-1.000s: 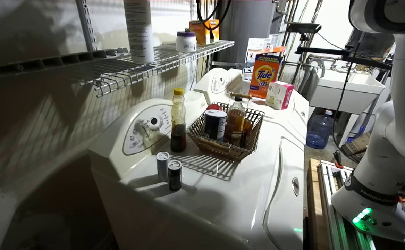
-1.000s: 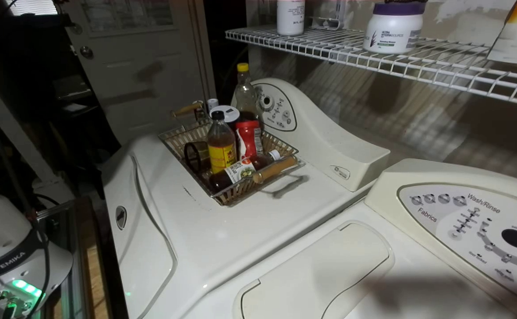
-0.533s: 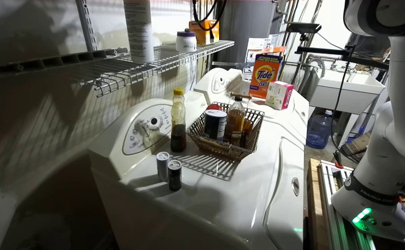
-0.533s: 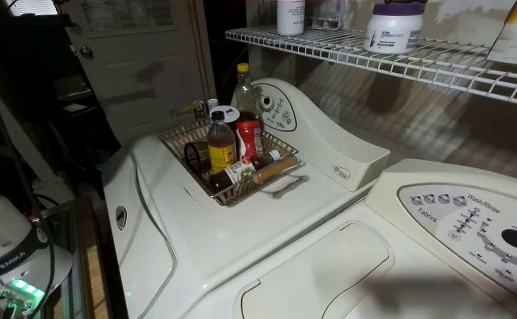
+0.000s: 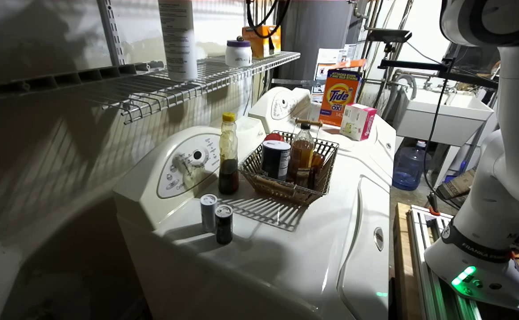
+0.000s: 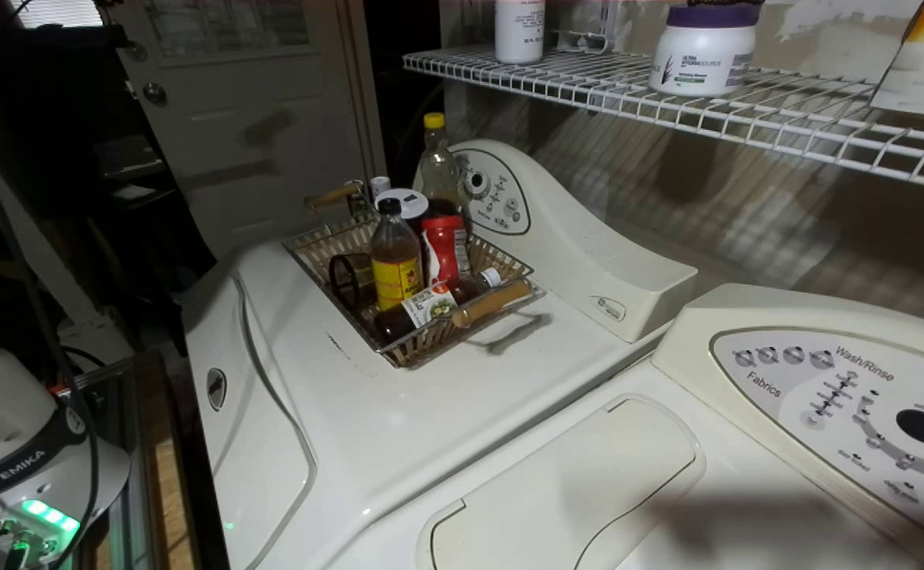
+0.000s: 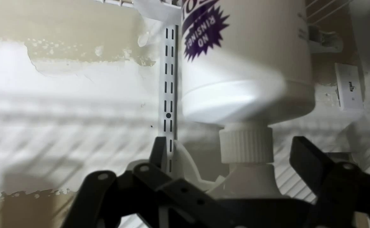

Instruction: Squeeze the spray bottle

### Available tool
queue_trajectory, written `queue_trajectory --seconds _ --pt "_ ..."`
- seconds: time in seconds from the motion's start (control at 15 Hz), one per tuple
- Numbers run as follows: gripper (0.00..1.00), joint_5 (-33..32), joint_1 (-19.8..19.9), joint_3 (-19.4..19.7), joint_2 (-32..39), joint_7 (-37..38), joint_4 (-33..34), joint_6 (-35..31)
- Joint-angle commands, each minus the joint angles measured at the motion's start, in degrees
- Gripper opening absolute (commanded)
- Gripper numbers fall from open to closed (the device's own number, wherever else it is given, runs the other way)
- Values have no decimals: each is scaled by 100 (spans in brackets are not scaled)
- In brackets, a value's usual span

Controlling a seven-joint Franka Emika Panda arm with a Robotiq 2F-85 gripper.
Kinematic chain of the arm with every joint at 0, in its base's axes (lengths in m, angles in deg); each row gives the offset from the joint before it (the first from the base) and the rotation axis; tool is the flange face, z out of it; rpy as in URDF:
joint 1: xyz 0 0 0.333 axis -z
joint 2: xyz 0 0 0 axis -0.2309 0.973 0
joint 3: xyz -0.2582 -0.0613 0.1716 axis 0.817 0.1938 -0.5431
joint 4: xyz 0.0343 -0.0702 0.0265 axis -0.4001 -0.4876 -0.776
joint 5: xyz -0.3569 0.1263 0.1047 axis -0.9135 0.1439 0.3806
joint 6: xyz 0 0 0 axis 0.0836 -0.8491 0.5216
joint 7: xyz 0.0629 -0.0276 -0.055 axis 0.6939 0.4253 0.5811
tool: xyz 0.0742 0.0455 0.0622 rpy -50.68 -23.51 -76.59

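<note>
The spray bottle (image 7: 245,69) is white, printed in purple, with a starburst (image 7: 205,33) reading "NO RINSING!" that appears upside down in the wrist view. Below it in that view come a ribbed white collar (image 7: 246,144) and the head (image 7: 251,182), partly hidden by the black tool (image 7: 230,145). The spray bottle stands upright on the wire shelf (image 6: 604,101); both exterior views cut off its top.

The tool is spread wide, its fingers (image 7: 310,163) on either side of the collar with a gap at each. A curved white trigger (image 7: 188,158) shows beside the left-hand finger in the wrist view; I cannot tell whether they touch.

Near the spray bottle, a jar (image 6: 703,55) with a purple lid shares the shelf. Farther along, cables (image 5: 249,18) cross in front of an orange box (image 5: 257,46).

Lower down, the white laundry machine (image 5: 295,258) carries a basket (image 6: 426,344) holding bottles (image 6: 396,269) and a can (image 5: 276,160). A yellow-capped bottle (image 5: 228,178) stands just beside the basket, near two shakers (image 5: 224,226).
</note>
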Motion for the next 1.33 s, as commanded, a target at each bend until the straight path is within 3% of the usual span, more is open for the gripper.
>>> queue_trajectory --seconds 0.0,0.2,0.27,0.33,0.4,0.6,0.93,1.0,1.27 --pt "100 208 88 -71 185 81 312 176" --pt "99 200 87 -70 186 117 319 191" --pt "90 221 95 -80 185 113 318 205" --pt "71 259 103 -97 184 106 317 217" --pt "64 267 104 -95 183 104 318 236" --pt "42 298 115 -80 173 136 310 261" --pt "19 283 104 -64 156 250 308 377" --pt "60 297 108 -71 152 243 309 393" --pt "82 178 66 -7 111 353 277 392"
